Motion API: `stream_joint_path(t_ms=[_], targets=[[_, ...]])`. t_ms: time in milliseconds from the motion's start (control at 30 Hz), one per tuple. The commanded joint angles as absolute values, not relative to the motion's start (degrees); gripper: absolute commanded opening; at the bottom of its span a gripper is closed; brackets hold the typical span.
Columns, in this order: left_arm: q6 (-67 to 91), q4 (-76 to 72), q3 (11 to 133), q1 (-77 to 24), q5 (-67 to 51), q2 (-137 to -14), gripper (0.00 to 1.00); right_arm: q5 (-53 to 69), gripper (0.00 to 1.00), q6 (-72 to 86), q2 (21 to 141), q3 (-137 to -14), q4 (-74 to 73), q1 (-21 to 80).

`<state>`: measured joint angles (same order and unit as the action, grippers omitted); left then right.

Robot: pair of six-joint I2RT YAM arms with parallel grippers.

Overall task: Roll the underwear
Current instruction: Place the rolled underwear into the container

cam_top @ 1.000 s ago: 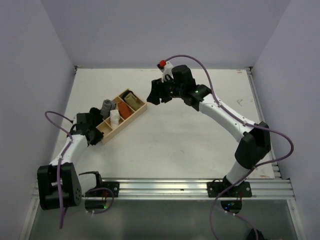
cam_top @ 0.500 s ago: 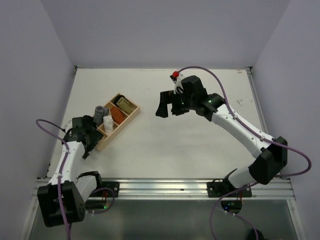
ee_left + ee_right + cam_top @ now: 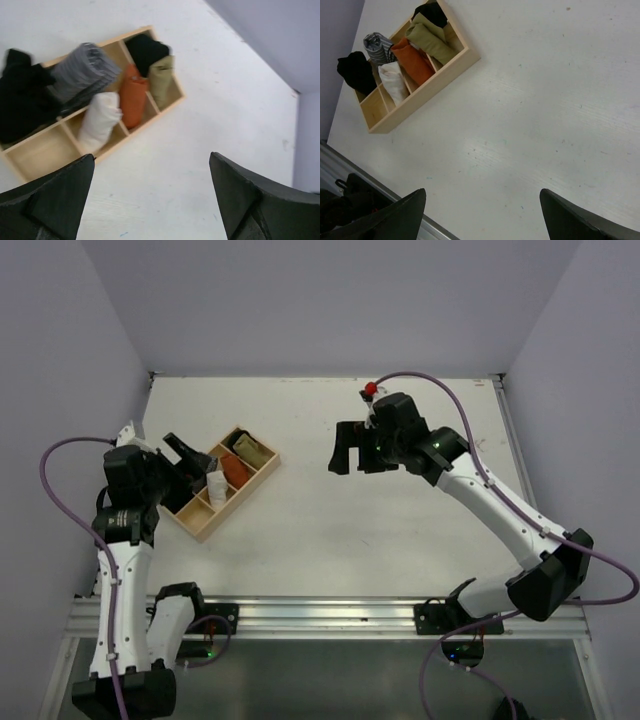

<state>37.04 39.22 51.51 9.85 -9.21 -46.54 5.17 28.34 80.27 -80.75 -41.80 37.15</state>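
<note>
- Table [image 3: 400,530]: carries the wooden divider tray [image 3: 451,65] on its left side.
- Left gripper [image 3: 150,200] and right gripper [image 3: 482,215]: both spread wide, empty, hovering clear of the tray.
- Underwear [image 3: 430,39]: rolled, tucked in the tray beside the orange roll [image 3: 412,60], seemingly already stowed.

Tray [image 3: 243,497]: pale wood, set at an angle on the left of the table [image 3: 330,530].
Underwear [image 3: 252,449]: olive, in the tray's far end, beside black cloth [image 3: 238,439].
Orange bundle [image 3: 234,468]: next compartment, white roll [image 3: 215,486] beside it.
Left gripper [image 3: 185,458]: over the tray's left side, fingers apart.
Right gripper [image 3: 357,448]: fingers apart above bare table, well apart from the tray.
</note>
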Motion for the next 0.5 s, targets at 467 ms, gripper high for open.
stream_joint_path(t_ms=[467], targets=[[40.87,11.26,40.33,4.48,-41.13,-36.19,1.00,3.87,0.99,34.45,71.99,-77.88,-37.63,37.09]])
